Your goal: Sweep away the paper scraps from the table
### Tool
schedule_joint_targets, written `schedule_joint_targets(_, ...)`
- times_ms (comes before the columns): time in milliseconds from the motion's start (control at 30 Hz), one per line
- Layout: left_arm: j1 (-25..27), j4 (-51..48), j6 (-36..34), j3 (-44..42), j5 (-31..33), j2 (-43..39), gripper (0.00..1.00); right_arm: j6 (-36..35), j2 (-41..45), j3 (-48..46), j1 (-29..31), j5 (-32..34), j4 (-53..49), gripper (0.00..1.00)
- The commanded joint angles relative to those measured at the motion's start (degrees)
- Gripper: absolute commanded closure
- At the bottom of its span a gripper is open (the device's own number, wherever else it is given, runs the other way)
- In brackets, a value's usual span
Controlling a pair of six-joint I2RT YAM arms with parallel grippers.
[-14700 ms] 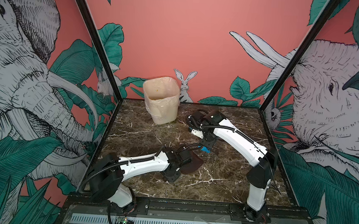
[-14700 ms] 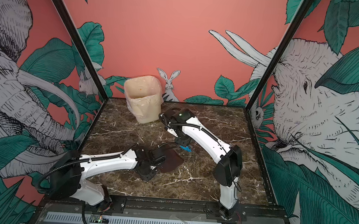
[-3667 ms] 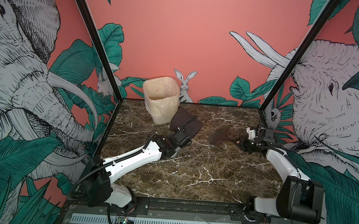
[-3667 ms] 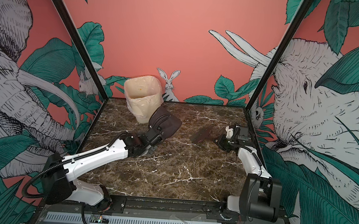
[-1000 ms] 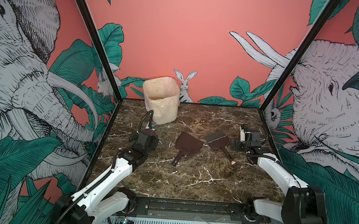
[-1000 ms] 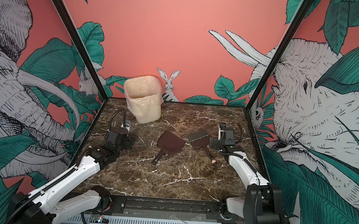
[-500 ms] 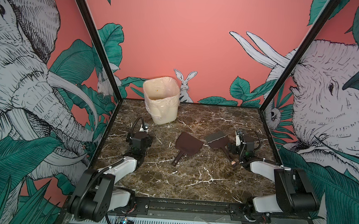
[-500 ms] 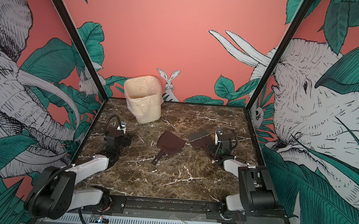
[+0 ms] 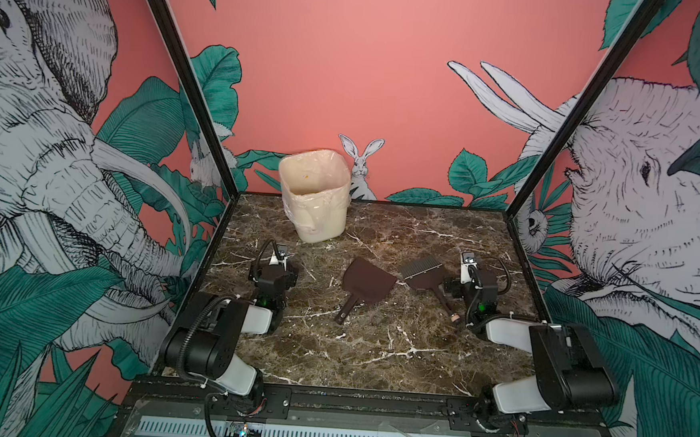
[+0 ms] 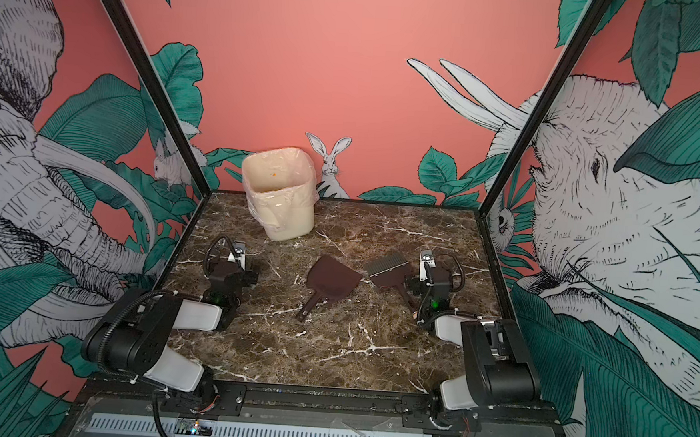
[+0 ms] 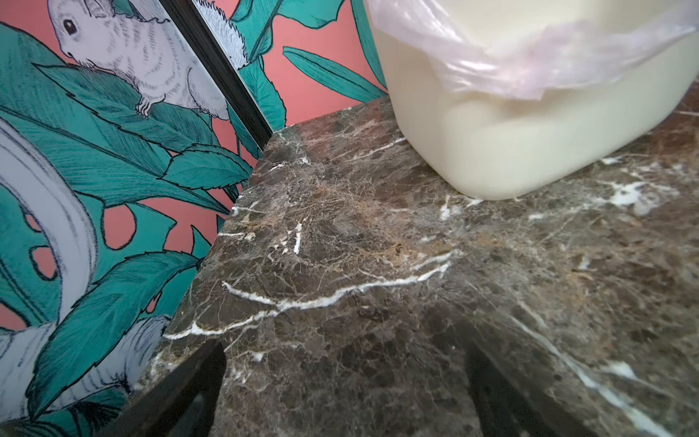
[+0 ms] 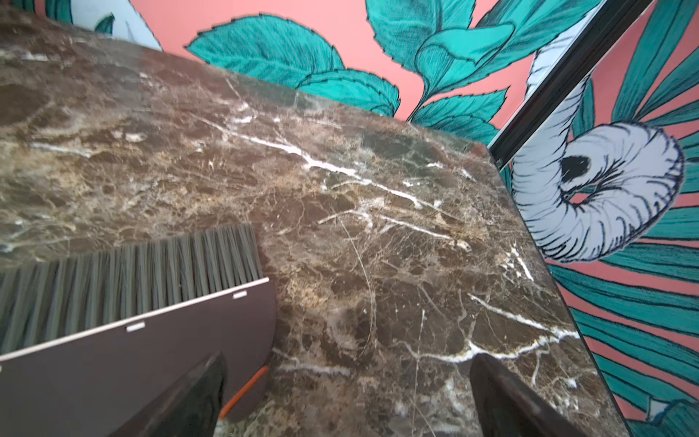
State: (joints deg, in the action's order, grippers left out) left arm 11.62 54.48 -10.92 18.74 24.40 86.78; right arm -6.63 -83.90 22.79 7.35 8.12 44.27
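Note:
No paper scraps show on the table [image 9: 374, 346] in any view. My left gripper [image 9: 275, 270] rests low at the left side, open and empty; in the left wrist view the left gripper [image 11: 344, 355] frames only bare marble, facing the bin [image 11: 510, 143]. At the right side my right gripper [image 9: 467, 287] is open too, just right of the brush [image 9: 424, 274]. In the right wrist view the right gripper [image 12: 348, 363] holds nothing, and the brush [image 12: 132, 340] lies beside one finger. Both arms are folded back near the front edge.
A brown dustpan [image 9: 367, 281] lies in the middle of the table, handle toward the front. The cream plastic-lined bin [image 9: 316, 201] stands at the back left. Black frame posts and printed walls close in the left, right and back sides.
Both arms have folded back toward the front edge over the last few seconds. Seconds earlier they held the dustpan and brush; both now lie still on the table.

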Motion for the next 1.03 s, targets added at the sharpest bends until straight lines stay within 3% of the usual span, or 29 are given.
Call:
schedule_joint_targets(0, -0.82, 3.04, 1.60, 0.24, -0.93, -0.84, 0.00, 2.03, -2.15, -2.29, -2.08, -1.92, 9.42, 0.00)
schedule_joint_targets(133, -1.88, -0.50, 2.70, 1.68, -2.12, -1.15, 0.00, 1.72, -4.82, -4.47, -2.41, -3.02, 15.82, 0.00)
schedule_joint_targets(533, -5.25, -10.97, 5.14, 7.71, -7.68, 0.13, 0.00, 1.89, -4.74, -4.31, -2.39, -3.02, 15.16, 0.00)
schedule_joint_targets(1000, -5.88, -11.59, 5.60, 7.89, -8.58, 0.15, 0.00, 2.01, -4.78, -4.28, -2.42, -2.67, 15.21, 0.00)
